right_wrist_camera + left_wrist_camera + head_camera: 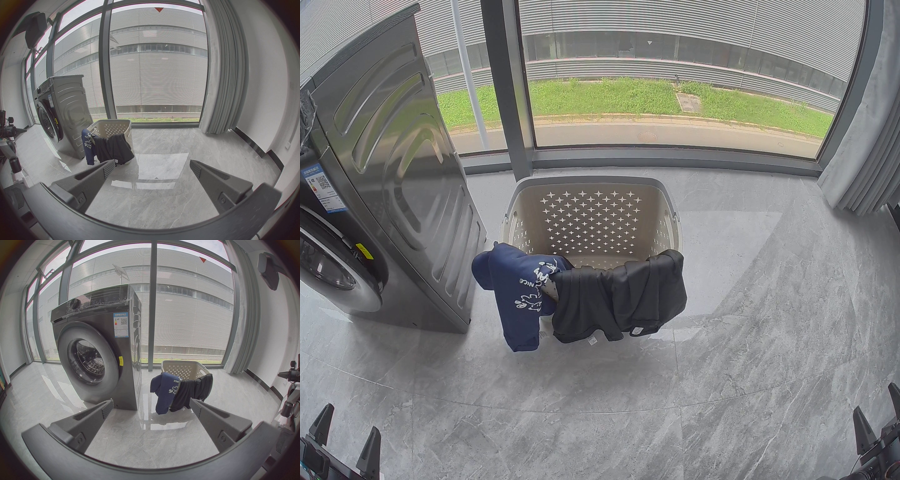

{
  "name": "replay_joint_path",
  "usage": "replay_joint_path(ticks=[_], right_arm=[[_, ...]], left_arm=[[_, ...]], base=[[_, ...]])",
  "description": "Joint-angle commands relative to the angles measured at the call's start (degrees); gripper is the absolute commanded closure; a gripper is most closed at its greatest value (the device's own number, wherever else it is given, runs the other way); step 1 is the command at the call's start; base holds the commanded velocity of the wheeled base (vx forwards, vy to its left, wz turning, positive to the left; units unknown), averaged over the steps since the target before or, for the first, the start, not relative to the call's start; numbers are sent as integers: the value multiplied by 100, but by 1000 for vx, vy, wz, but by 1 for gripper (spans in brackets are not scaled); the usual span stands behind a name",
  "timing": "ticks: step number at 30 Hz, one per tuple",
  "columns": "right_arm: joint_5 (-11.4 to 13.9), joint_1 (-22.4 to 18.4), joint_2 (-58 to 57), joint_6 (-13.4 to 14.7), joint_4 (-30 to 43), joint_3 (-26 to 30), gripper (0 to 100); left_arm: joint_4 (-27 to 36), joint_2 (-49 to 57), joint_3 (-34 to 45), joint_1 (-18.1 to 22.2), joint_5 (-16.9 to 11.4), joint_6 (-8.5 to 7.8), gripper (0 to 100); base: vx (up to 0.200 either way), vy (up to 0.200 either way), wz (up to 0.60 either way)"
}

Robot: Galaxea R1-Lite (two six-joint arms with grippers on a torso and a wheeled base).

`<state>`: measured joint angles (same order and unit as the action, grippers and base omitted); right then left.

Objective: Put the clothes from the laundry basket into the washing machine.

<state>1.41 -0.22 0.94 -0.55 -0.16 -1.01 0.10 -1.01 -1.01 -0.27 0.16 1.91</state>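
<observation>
Jaws both gape, held low, far from basket [590, 180].

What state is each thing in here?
Washer door, shut.
Basket, upright on the floor, clothes over its near rim.
Blue garment, draped over the rim, hanging outside.
Black garment, draped over the rim beside it.
Left gripper, open, empty.
Right gripper, open, empty.

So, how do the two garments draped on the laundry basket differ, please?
The navy garment bears white print and hangs narrow; the black garment is plain and spreads wider. The navy one is nearer the washing machine. Both drape over the laundry basket's near rim.
</observation>
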Motion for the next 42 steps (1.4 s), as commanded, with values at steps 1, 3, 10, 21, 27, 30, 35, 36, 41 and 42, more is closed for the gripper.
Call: replay_joint_path(ticks=[1,3,10,21,27,30,35,36,41,42], right_arm=[[-1,-4,-41,-7,-2,101,0],[-1,-4,-41,-7,-2,101,0],[8,-4,-41,-7,-2,101,0],[8,-4,-41,-7,-2,101,0],[8,-4,-41,-7,-2,101,0],[8,-4,-41,-7,-2,101,0],[8,-4,-41,-7,-2,101,0],[-1,-4,-41,-7,-2,101,0],[-1,-4,-41,-7,-2,101,0],[-1,-4,-41,-7,-2,101,0]], left_arm=[[-1,84,84,0,2,11,0],[-1,84,84,0,2,11,0],[-1,84,84,0,2,2,0],[-1,84,84,0,2,20,0],[-1,84,84,0,2,20,0],[-1,84,84,0,2,20,0],[-1,84,84,0,2,20,0],[-1,84,84,0,2,20,0],[-1,84,84,0,2,28,0],[-1,84,84,0,2,28,0]], base=[[0,200,0],[0,200,0],[0,200,0],[0,200,0],[0,200,0],[0,200,0],[0,200,0],[0,200,0],[0,200,0],[0,200,0]])
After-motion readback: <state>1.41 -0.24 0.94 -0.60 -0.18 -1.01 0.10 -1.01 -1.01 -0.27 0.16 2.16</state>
